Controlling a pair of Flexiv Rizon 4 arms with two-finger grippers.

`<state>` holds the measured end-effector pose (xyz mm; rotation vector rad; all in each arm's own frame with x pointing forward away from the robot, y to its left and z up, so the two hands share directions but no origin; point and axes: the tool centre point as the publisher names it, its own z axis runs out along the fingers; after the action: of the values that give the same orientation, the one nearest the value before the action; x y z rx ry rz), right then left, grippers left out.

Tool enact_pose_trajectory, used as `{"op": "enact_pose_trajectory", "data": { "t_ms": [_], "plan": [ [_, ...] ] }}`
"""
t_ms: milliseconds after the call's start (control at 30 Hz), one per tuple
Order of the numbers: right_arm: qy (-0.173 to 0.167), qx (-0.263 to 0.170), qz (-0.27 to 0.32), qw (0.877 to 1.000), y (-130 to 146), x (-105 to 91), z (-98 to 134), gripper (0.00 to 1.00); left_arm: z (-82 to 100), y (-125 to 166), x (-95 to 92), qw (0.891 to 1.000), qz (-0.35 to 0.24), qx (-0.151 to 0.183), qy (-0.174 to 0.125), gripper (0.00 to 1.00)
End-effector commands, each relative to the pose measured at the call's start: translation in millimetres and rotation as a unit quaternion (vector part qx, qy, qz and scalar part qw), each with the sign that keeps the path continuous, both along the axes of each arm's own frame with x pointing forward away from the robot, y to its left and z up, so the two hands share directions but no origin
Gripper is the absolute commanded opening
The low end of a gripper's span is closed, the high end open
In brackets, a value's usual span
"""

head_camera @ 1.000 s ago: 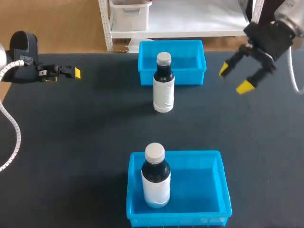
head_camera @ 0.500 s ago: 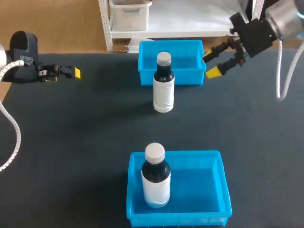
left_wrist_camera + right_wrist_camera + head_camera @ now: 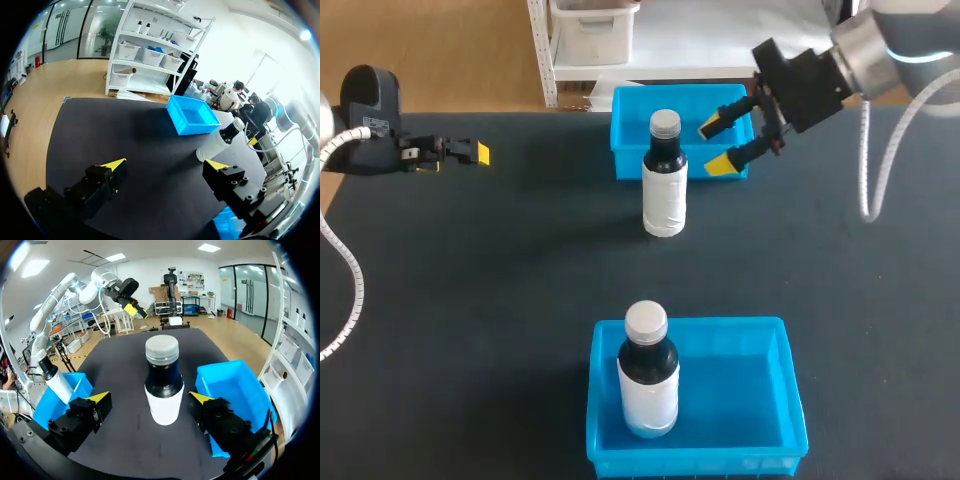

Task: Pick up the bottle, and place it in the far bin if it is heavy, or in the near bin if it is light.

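Find the bottle (image 3: 665,190) upright on the tabletop (image 3: 500,280), just before the far bin (image 3: 630,160). Bring the released right hand (image 3: 717,144), now just beside it, around the white label (image 3: 665,207); centre, clench squarely, lift straight to judge weight. Leave the released left hand (image 3: 475,152) well apart.

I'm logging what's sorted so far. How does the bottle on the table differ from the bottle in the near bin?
The table bottle stands on the dark mat in front of the far bin; the binned bottle stands inside the near bin. The open right end effector is close beside the table bottle; nothing is near the binned bottle. Both are upright, dark, with white labels and pale caps.
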<state>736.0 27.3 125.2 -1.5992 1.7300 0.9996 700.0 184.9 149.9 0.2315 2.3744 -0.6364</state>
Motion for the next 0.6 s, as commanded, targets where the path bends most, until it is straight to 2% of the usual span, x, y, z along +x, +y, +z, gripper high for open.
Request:
{"op": "enact_pose_trajectory", "data": {
  "t_ms": [33,600],
  "plan": [
    [0.003,0.004,0.012,1.000,11,12.5,-2,1.00,0.0,0,0.0,1.000,0.000,0.000,0.000,1.00],
    [0.002,0.013,0.014,1.000,26,19.4,-4,1.00,0.0,0,0.0,1.000,0.000,0.000,0.000,1.00]
  ]
}}
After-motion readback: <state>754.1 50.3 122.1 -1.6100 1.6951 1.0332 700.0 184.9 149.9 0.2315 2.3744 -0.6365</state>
